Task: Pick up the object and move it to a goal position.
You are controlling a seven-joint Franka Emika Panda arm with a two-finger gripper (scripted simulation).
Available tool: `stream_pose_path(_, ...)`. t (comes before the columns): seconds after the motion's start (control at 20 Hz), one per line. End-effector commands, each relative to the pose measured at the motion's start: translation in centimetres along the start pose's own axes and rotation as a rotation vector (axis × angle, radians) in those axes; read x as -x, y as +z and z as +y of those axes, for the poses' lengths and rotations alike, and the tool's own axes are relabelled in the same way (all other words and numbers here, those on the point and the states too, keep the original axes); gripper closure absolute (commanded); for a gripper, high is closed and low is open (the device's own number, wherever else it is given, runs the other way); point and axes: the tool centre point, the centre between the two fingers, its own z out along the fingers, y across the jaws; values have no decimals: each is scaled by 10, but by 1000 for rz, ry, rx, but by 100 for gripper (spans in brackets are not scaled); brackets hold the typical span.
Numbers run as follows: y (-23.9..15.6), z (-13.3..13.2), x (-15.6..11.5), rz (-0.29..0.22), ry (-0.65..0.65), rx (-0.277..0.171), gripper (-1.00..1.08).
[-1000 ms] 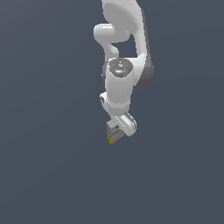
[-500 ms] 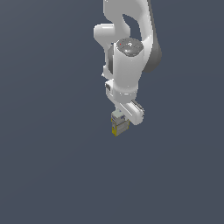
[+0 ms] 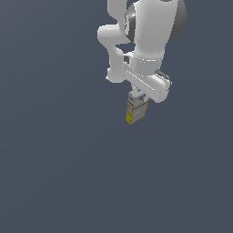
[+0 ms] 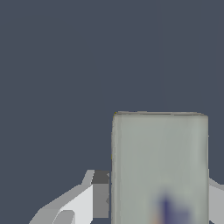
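In the exterior view I see the arm [image 3: 145, 41] reaching down with the tool [image 3: 138, 101] clamped on the carton [image 3: 136, 111], which hangs below it against the plain grey background. In the wrist view, the carton [image 4: 159, 168] sits between the fingers [image 4: 94, 194], its pale face filling the lower right of the frame.

The carton [image 3: 136, 109] has grey-white printed faces with small dark and blue marks, and yellow along its lower edges and base. In the wrist view the carton [image 4: 159, 168] shows one pale grey-green face with a blurred blue and orange smudge low down and a thin yellowish edge. The arm [image 3: 145, 36] is glossy white with dark grey joints. The gripper [image 4: 98, 199] is white with a dark grey fingertip pad. The worktop [image 3: 54, 173] is plain slate blue-grey.
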Motion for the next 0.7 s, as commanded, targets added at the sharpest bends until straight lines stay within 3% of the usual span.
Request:
stream_pose_path(0.0,-26,4,19,1,0,0,108)
stream_pose_path(0.65,-146,16,106,0,0,0,108)
